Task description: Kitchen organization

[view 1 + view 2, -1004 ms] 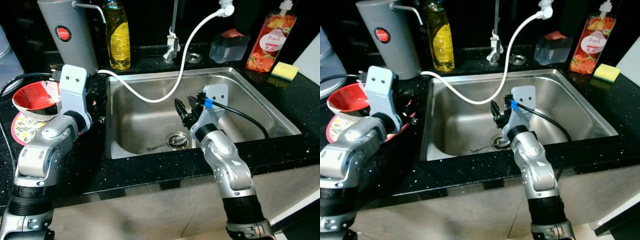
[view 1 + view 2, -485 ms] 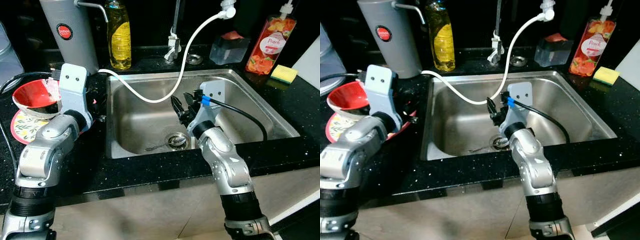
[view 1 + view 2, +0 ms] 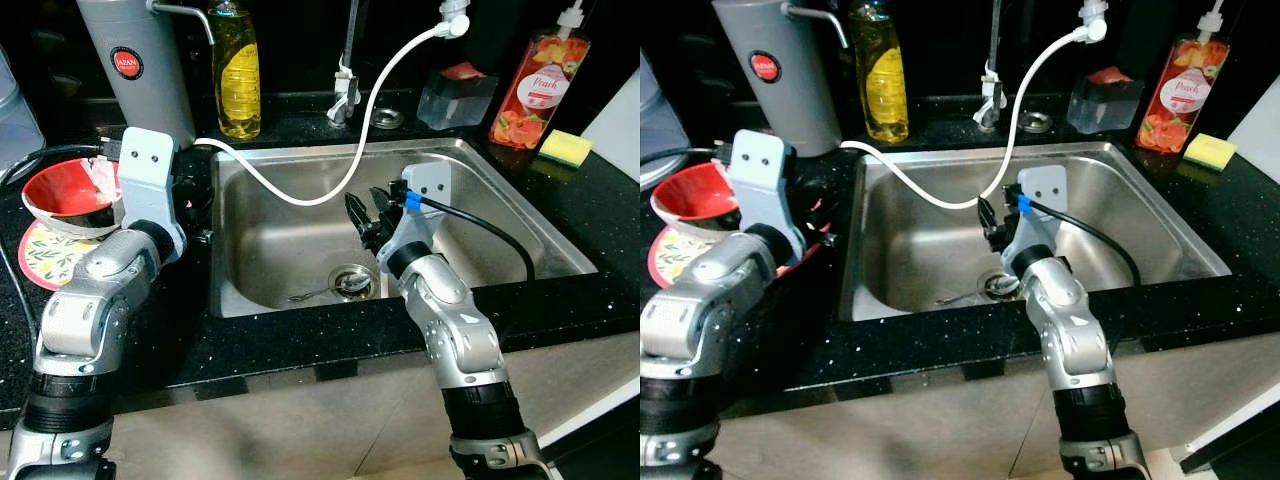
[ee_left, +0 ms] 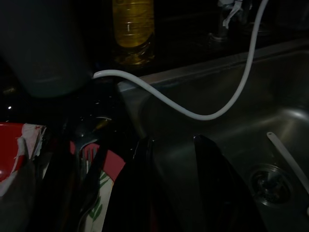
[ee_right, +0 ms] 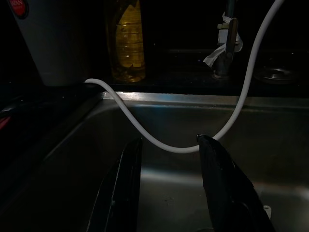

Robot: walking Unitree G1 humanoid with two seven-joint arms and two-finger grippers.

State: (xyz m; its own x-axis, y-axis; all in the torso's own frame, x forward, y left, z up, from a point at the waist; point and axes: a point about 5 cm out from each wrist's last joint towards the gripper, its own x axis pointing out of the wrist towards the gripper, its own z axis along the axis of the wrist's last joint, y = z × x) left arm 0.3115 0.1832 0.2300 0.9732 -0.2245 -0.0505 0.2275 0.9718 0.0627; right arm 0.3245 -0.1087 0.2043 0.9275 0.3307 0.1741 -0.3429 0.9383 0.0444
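Right end effector (image 3: 362, 212) shifted slightly; one spoon (image 3: 330, 290) in sink (image 3: 500, 215).

arms: 2 silver segmented limbs w/ black ribbed cuffs nr lower frame
left wrist (image 3: 148, 180): grey plate, 2 dark screw holes
right wrist (image 3: 425, 185): grey plate, blue connector + black cable (image 3: 480, 232)
fingers (image 5: 219, 183): long, black

Soap bottle (image 3: 538, 80) label — "Peach"; grey canister (image 3: 138, 62) red badge — illegible.
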